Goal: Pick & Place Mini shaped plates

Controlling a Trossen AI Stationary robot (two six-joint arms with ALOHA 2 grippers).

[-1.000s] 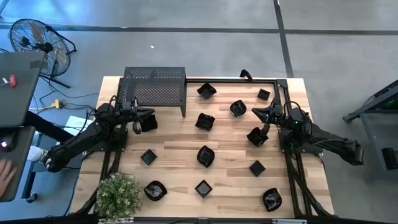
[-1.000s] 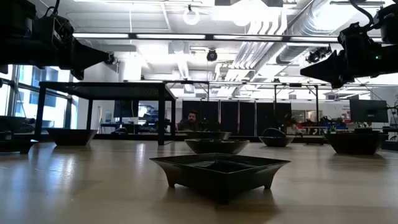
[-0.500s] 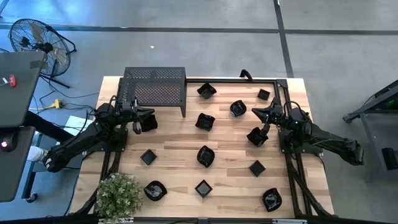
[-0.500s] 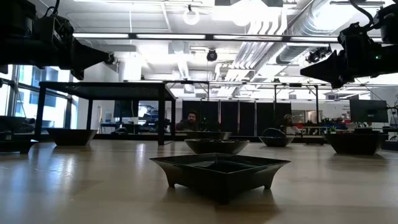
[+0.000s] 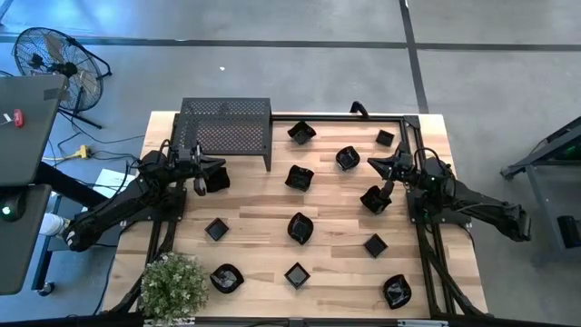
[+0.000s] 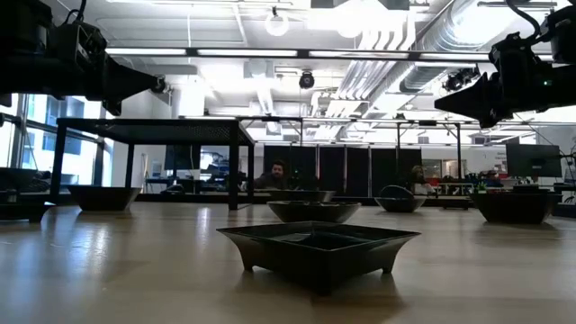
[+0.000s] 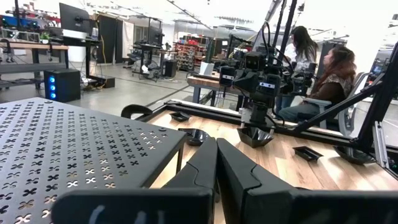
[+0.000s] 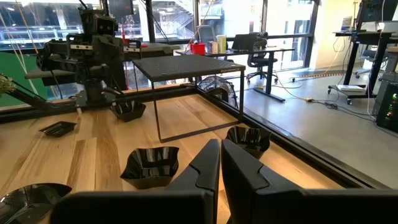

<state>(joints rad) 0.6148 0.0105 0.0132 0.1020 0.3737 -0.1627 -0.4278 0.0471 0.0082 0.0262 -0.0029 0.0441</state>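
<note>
Mini shaped plates (image 5: 300, 227) lying scattered across table (image 5: 254, 213), frame centre and right. Left gripper (image 5: 221, 169) hovering at left beside perforated shelf (image 5: 226, 126), fingers pressed together, carrying nothing. Right gripper (image 5: 374, 163) hovering at right, likewise clenched, empty.

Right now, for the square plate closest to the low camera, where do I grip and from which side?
Grip one straight side of the rim of the square plate, coming from straight above, one finger inside the bowl and one outside. It sits upright and low on the table, and its walls flare outward, so a level pinch across it would probably slip.
</note>
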